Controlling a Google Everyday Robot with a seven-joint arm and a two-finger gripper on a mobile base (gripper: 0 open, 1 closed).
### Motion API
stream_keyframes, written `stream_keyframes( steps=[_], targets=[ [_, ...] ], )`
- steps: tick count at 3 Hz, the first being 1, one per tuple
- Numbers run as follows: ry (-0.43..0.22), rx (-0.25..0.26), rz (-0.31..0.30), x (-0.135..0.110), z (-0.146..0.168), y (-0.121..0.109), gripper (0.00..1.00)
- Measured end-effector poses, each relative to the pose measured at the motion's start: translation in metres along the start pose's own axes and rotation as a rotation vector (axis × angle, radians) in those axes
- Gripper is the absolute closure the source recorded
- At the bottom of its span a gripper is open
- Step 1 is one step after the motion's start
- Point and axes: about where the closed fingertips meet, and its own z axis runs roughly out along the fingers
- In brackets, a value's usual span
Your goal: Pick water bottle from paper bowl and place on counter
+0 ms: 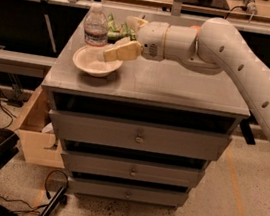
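Observation:
The water bottle [95,27], clear with a white cap and a pale label, stands upright at the far rim of the paper bowl [92,63]; I cannot tell whether its base is inside. The off-white bowl sits at the left of the grey counter [178,88]. My gripper [116,37] is just right of the bottle and is open. Its near tan finger [119,52] hangs over the bowl's right rim and the far finger [132,22] is behind. Neither finger touches the bottle.
A green snack bag [116,25] lies behind the bottle and gripper at the counter's back. My white arm [243,60] crosses the counter's right side. A wooden box [32,132] juts out at the cabinet's left. Cables and a dark object lie on the floor at left.

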Motion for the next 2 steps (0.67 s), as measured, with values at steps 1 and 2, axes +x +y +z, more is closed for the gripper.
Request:
stream_keyframes(
  steps=[1,2],
  targets=[
    [-0.007,-0.032,-0.005,-0.006,0.014,-0.001,0.00],
    [-0.014,-0.062,-0.002,-0.009,0.027,0.000,0.00]
  ],
)
